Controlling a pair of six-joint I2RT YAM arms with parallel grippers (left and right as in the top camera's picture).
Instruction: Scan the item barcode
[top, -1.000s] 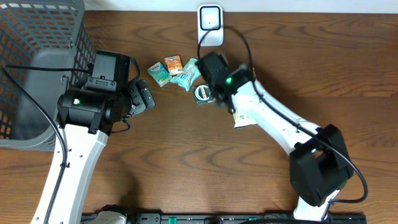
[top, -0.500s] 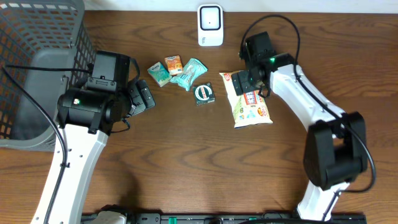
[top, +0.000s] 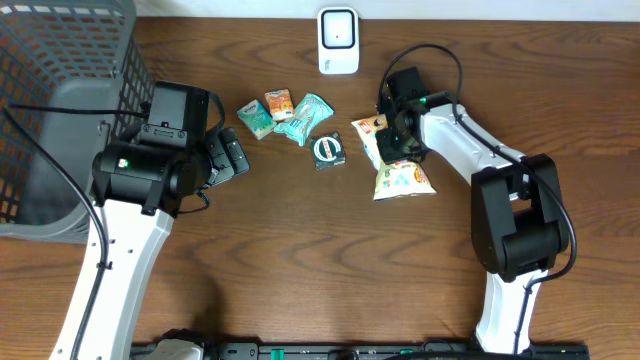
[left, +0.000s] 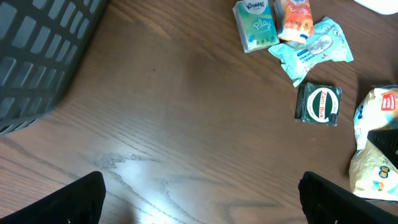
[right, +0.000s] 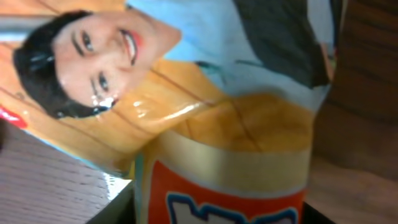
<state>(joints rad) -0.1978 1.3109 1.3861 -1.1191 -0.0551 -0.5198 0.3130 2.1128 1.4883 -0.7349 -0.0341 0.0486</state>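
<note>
The yellow-and-white crinkly plastic snack bag (top: 405, 180) lay at 3 o'clock on the brown wooden tabletop (top: 300, 260) under the right end effector (top: 397, 138); a grip could not be confirmed. It was judged light, soft, slippery, best pinched at its seam. Room was open toward 6 o'clock; the left end effector (top: 228, 155) was spread wide.

This looks like a mock shop checkout laid out on a wooden table (top: 300, 270). A white scanner (top: 339, 41) stands at 12 o'clock and a grey mesh basket (top: 60, 70) sits at 10 o'clock. Small snack packets (top: 290, 115) lie near the middle. My left arm (top: 110, 250) and right arm (top: 455, 150) reach in from 6 o'clock.
</note>
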